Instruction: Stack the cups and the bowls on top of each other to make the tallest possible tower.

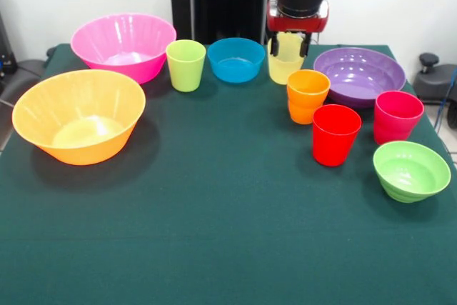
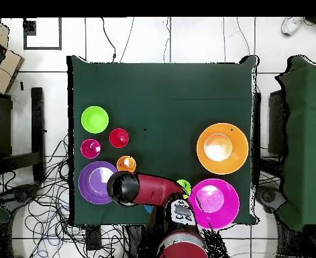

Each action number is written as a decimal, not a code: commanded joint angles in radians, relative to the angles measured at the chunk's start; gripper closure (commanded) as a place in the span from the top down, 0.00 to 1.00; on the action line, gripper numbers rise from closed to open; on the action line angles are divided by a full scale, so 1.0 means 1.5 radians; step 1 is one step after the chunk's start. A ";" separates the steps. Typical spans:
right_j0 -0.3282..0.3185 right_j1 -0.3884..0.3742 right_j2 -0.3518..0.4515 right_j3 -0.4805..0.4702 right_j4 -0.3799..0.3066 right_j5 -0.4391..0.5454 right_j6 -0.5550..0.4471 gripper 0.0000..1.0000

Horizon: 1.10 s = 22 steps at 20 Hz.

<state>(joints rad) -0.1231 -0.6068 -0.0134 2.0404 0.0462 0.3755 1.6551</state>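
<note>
Nothing is stacked yet: every cup and bowl stands alone on the table. The gripper straddles the pale yellow cup at the far edge, seemingly not yet clamped.

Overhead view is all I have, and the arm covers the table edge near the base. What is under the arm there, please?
Observer: The front view shows the gripper right at the rim of a pale yellow cup, which stands upright.
Operator: Is anything else hidden beside it?
Observer: Yes, a small blue bowl sits between that cup and the lime green cup, opening up.
Operator: Is the yellow cup off the table?
Observer: It does not look so; its base appears to rest on the cloth, just behind the orange cup.
</note>
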 commanded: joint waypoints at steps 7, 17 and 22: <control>0.015 0.052 0.033 -0.088 -0.004 0.037 0.074 1.00; 0.024 0.070 0.030 -0.119 -0.003 0.049 0.075 1.00; 0.023 0.078 0.033 -0.115 -0.001 0.036 0.079 1.00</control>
<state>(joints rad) -0.1011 -0.5247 -0.0132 1.9437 0.0460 0.3765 1.6551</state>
